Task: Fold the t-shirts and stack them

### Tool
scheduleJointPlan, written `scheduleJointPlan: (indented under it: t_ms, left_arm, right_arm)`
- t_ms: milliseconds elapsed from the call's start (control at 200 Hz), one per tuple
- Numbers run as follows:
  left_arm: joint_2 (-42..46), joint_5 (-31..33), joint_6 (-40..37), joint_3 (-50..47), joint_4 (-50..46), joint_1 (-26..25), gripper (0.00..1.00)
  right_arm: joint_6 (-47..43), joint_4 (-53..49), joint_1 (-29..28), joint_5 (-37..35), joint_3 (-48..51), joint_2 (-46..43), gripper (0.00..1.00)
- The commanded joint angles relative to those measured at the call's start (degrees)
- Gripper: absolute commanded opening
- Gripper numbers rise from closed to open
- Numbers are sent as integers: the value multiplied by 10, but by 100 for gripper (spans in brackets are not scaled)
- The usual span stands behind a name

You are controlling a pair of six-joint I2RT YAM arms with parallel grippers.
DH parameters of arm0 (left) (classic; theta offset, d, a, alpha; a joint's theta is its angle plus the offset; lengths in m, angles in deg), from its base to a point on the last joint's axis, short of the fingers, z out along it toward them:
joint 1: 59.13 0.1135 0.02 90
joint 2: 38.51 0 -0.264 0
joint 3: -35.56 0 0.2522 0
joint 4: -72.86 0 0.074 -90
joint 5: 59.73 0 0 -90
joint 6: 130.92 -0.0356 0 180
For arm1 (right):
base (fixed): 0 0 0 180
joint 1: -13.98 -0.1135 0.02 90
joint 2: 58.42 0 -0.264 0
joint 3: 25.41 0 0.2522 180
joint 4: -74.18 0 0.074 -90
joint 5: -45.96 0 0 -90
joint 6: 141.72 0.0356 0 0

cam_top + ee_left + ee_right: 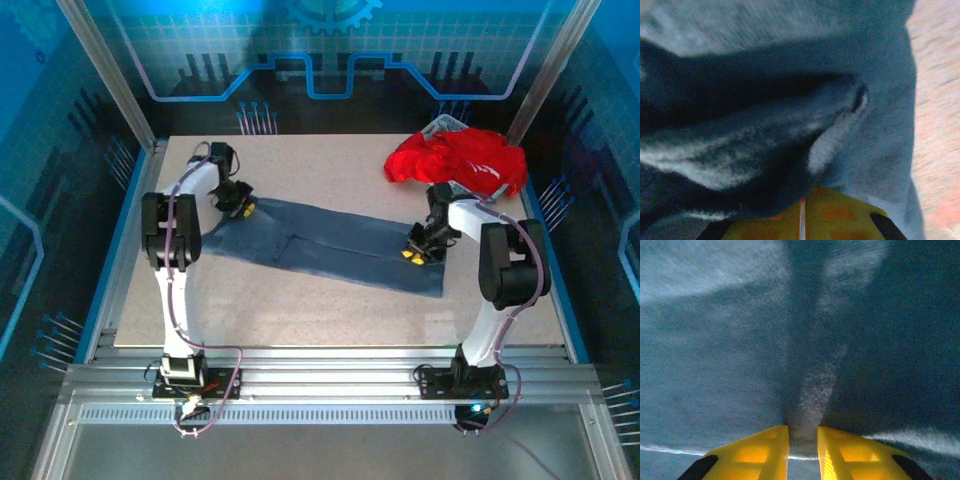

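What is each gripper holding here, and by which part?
Only the left gripper grips the slate-blue t-shirt. The left gripper pinches a bunched fold at its left end; the right gripper holds nothing, part open over a raised ridge near its right end.

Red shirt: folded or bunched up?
Bunched up, not folded. The red shirt sits as a crumpled heap with uneven wrinkles and no flat edges, at the far right of the table.

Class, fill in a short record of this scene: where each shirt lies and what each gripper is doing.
blue t-shirt: laid out across the table
red t-shirt heap: crumpled, far right, against the white basket
left gripper: shut on the blue t-shirt's left end
right gripper: part open over its right end
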Motion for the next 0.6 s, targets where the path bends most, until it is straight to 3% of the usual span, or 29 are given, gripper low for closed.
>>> scheduleJointPlan:
  t_ms: [0, 180, 250, 335, 460, 595]
  left_arm:
    - [-79, -70, 22, 93, 26, 2, 11]
    - [-206, -165, 117, 270, 141, -15, 15]
    - [-235, -196, 175, 314, 225, -27, 18]
    - [-239, -196, 201, 372, 258, -39, 24]
    - [-143, -160, 174, 357, 240, -44, 36]
    - [29, -95, 153, 175, 197, -42, 36]
  right_arm:
    - [71, -83, -62, -48, 15, -5, 25]
    - [204, -28, -206, 18, 91, -47, 25]
    - [220, -13, -253, 33, 74, -59, 25]
    - [202, -26, -282, 23, 23, -70, 26]
    - [140, -46, -275, -22, -42, -92, 28]
    - [52, 16, -235, 7, -95, -68, 29]
